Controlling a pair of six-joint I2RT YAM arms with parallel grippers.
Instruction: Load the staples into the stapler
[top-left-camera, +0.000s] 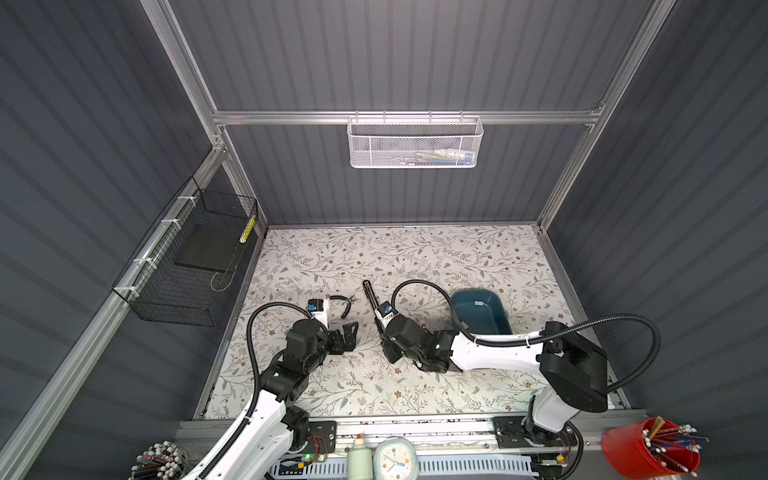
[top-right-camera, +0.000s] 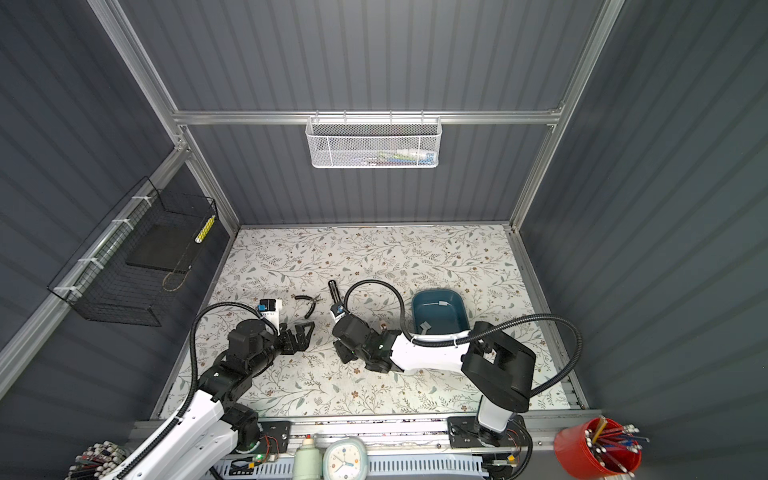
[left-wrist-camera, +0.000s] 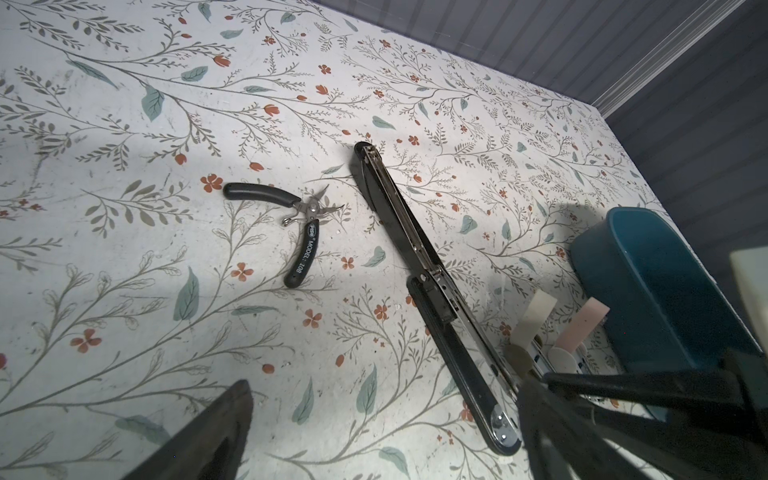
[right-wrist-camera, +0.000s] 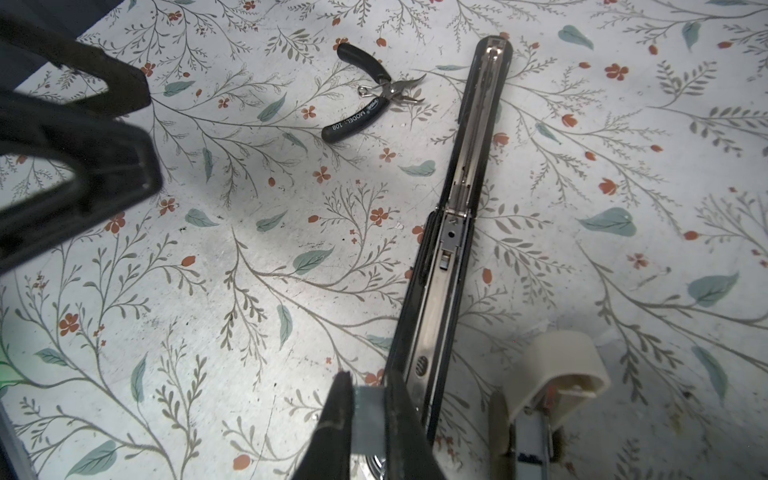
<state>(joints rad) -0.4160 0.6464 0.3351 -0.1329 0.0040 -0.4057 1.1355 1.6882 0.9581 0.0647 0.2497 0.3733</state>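
Floral tabletop (top-left-camera: 415, 257): staples (right-wrist-camera: 368, 419) clamped in right pincer (right-wrist-camera: 367, 380), beside open stapler (right-wrist-camera: 457, 208).

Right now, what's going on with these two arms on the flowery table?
The right gripper is shut on a small grey strip of staples, holding it by one end of a black stapler. The stapler lies swung open on the table, its metal channel exposed, and the strip is not yet in it. The left gripper hangs open nearby, holding nothing. Small pliers lie beside the stapler, and a blue tray holds spare strips.
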